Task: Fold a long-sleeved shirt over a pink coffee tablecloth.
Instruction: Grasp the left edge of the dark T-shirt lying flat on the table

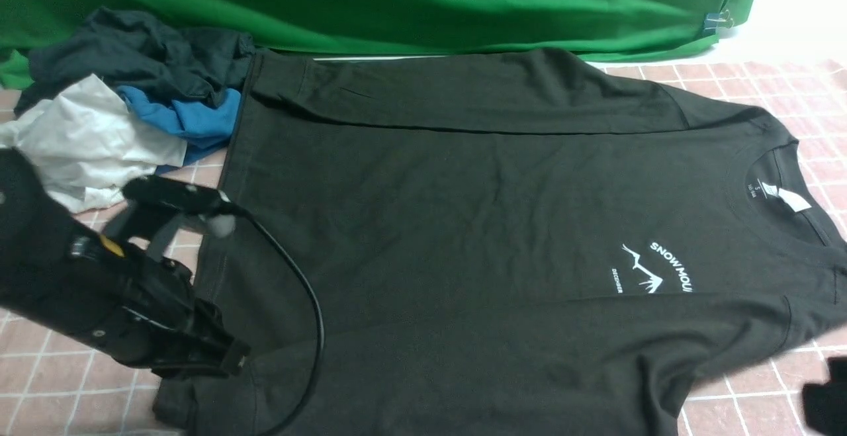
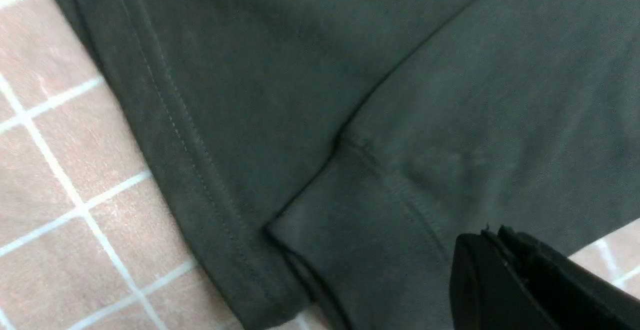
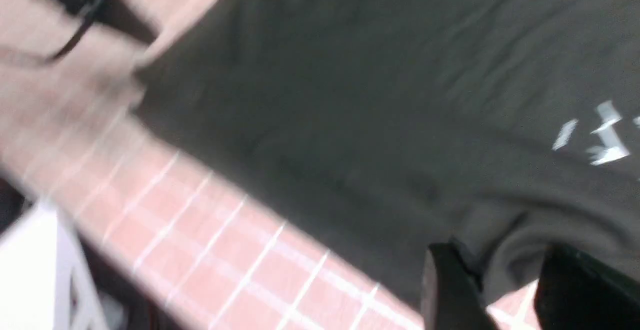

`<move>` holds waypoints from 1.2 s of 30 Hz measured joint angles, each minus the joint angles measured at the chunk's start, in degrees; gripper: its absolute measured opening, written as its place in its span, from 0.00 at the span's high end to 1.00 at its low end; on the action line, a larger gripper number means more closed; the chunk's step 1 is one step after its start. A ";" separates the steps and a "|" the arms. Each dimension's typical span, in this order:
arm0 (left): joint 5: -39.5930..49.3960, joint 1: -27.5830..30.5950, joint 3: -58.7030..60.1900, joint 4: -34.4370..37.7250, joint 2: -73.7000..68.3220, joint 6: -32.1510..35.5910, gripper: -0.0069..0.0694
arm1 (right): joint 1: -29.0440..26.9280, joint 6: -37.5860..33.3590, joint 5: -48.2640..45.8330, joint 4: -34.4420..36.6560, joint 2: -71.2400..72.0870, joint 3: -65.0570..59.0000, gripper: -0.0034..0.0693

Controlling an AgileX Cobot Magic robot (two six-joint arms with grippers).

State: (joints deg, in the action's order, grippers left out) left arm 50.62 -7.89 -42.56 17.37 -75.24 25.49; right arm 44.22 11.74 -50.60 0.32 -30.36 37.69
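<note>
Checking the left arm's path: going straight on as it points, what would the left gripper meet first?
Probably the long-sleeved shirt, at its sleeve's end: the left gripper aims there, though depth is unclear.

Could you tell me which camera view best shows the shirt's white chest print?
The front view: the white chest print is sharp, mountain graphic and "SNOW MOU" lettering readable. The right wrist view catches only blurred white marks of it; the left wrist view shows only the long-sleeved shirt's hem and sleeve.
</note>
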 joint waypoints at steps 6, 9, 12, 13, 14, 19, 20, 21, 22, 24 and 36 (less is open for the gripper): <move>-4.06 0.06 0.00 -4.81 -6.21 0.34 0.81 | 5.32 -1.67 2.58 -0.32 -1.54 0.13 0.62; -4.67 0.06 0.00 -5.88 -8.32 0.40 0.69 | 5.55 -1.86 3.07 -0.32 -1.66 0.13 0.62; -5.65 0.06 0.00 -7.97 -10.29 0.40 0.53 | 5.55 -2.26 3.11 -0.32 -1.72 0.13 0.62; -5.77 0.06 0.00 -8.63 -10.61 0.40 0.50 | 5.55 -2.35 3.11 -0.32 -1.76 0.13 0.62; -6.18 0.06 0.06 -9.18 -11.09 0.40 0.46 | 5.55 -2.48 3.11 -0.32 -1.76 0.13 0.62; -7.85 0.06 0.91 -10.05 -12.91 0.40 0.38 | 5.55 -3.17 3.13 -0.32 -1.78 0.13 0.63; -8.25 0.06 1.22 -10.05 -13.51 0.44 0.38 | 5.55 -3.18 3.13 -0.32 -1.78 0.13 0.63; -8.30 0.06 1.30 -10.05 -13.95 0.44 0.38 | 5.55 -3.23 3.13 -0.32 -1.78 0.13 0.63; -8.30 0.06 1.35 -10.05 -14.16 0.44 0.39 | 5.55 -3.23 3.18 -0.32 -1.78 0.13 0.63; -8.43 0.06 1.35 -10.05 -14.66 0.44 0.42 | 5.55 -3.23 3.18 -0.32 -1.78 0.13 0.63; -7.16 0.06 1.29 -9.00 -14.96 -0.04 0.72 | 5.55 -3.30 3.24 -0.32 -1.83 0.13 0.62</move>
State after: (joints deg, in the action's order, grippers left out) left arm 43.46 -7.83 -41.27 8.37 -90.19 25.45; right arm 49.76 8.43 -47.36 0.00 -32.19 37.82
